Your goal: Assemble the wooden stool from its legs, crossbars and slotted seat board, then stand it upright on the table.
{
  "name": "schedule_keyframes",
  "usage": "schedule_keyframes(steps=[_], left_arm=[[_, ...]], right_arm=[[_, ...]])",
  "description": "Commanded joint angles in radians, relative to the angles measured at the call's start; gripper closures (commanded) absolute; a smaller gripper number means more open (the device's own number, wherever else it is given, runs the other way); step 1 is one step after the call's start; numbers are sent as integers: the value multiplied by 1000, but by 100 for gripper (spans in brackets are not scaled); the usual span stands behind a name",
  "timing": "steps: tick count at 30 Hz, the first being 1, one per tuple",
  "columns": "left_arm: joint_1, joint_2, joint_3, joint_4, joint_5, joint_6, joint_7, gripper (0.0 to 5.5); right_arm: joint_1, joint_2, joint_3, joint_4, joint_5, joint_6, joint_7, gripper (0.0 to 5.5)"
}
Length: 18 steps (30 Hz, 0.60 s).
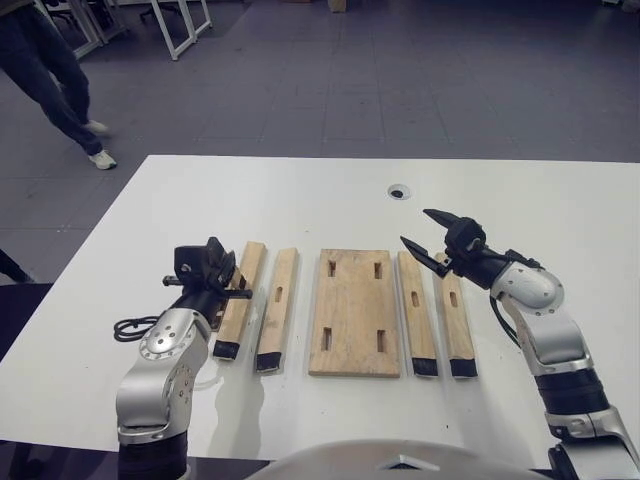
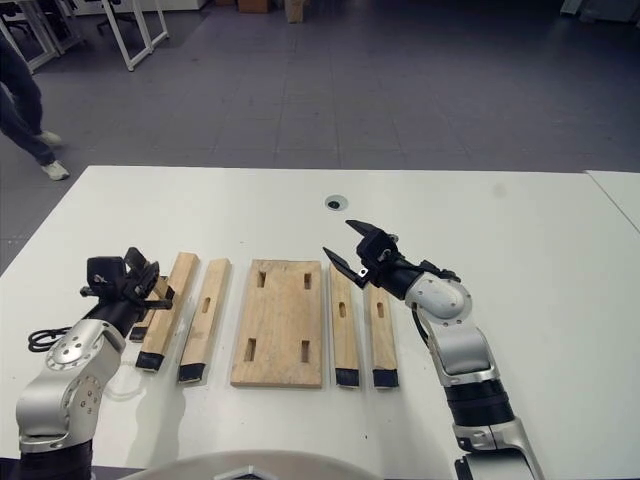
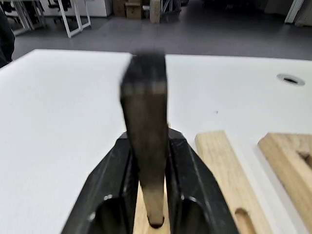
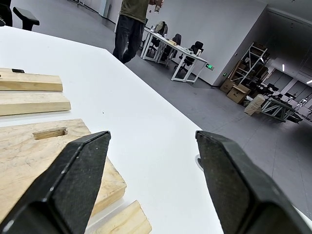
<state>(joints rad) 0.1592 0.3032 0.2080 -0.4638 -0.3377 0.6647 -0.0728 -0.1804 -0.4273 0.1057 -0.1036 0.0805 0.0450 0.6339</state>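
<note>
Across the near half of the white worktop, the stool's parts are laid flat and mostly unjoined: the slotted seat board in the middle, the left-hand legs toward the left edge, the right-hand legs toward the right. A short dark-tipped piece, judged a crossbar, is clamped by the left gripper upright in the outermost left leg's slot. The right gripper is held agape and empty above the right-hand legs' far ends. Assembly is judged barely begun; every other joint and the standing-up remain
</note>
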Motion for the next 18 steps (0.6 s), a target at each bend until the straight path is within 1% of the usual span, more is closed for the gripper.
schedule_keyframes(steps=[1,3,6,9,12,14,18], left_arm=[[-24,17,24,-23,14,-5,-7,416],[-36,22,42,-47,19,-13,-2,384],[-74,36,102,-117,-4,4,6,330],[-171,52,164,-199,-81,64,6,330],[-296,59,193,-204,-159,138,19,330],[-352,63,200,-164,-179,161,22,330],[-387,96,177,28,-139,103,-36,330]], right_arm=[[-8,-4,4,-5,-5,-4,1,228],[-7,-3,5,-5,-5,-4,2,228],[-6,-1,6,-7,-5,-2,0,228],[-8,1,8,-4,-3,-2,0,228],[-5,0,9,-5,-7,-5,-3,228],[-3,0,10,-6,-10,-8,-4,228],[-11,4,14,-2,-12,-7,-7,228]])
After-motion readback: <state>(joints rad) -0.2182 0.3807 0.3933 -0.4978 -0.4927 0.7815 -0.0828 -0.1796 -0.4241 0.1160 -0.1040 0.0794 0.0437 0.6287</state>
